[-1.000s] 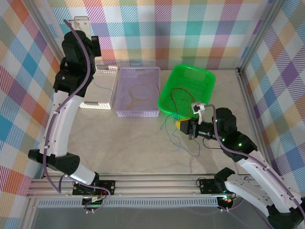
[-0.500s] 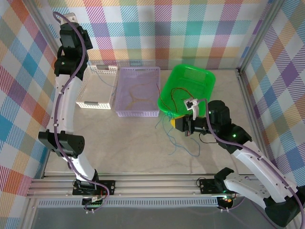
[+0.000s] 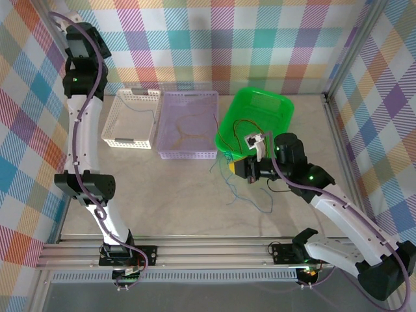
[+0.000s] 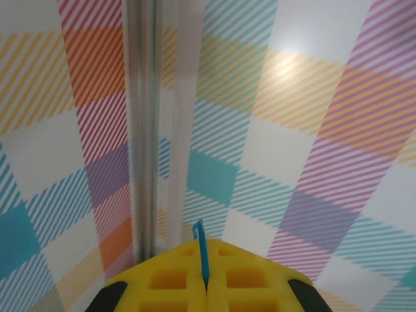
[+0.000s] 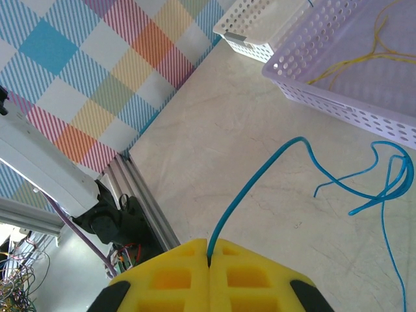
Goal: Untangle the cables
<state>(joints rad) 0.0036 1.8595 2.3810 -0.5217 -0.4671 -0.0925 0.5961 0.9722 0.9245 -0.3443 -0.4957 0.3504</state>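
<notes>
Cables (image 3: 229,185) here are hair-thin, limp strands. The loose ones trail in curls over the pale tabletop (image 3: 162,195) just in front of the green basket (image 3: 286,107). One teal cable (image 5: 253,182) rises from between the yellow fingers (image 5: 162,279) of the right hand (image 5: 208,247), which is pressed together on it. The strand arcs up and away, then bends back down toward the tabletop. Beside it a second blue strand (image 5: 382,197) lies in an open loop on the surface, apart from the baskets.

The right wrist camera gives the grip itself, with the cable pinched at the seam where the two fingers meet. The overhead camera gives the layout. That hand is well above the table, near the front rim of the green basket, while the left arm (image 3: 81,130) reaches up high at the far left corner against the checked wall (image 4: 292,130). The left wrist camera faces that wall and an aluminium post (image 4: 140,130). The left hand (image 4: 206,273) is closed too, with a short blue cable end (image 4: 201,250) sticking up from between its fingers. Where the rest of that cable runs I cannot tell.

Three baskets stand in a row at the back of the tabletop. The green basket, on the right, holds a red cable (image 3: 246,121) in loose loops. The lavender basket (image 3: 188,155), in the middle, holds a yellow-orange cable (image 5: 364,62). The white basket (image 3: 112,130), on the left and just beside the lavender one, holds a thin blue strand (image 3: 140,109).
</notes>
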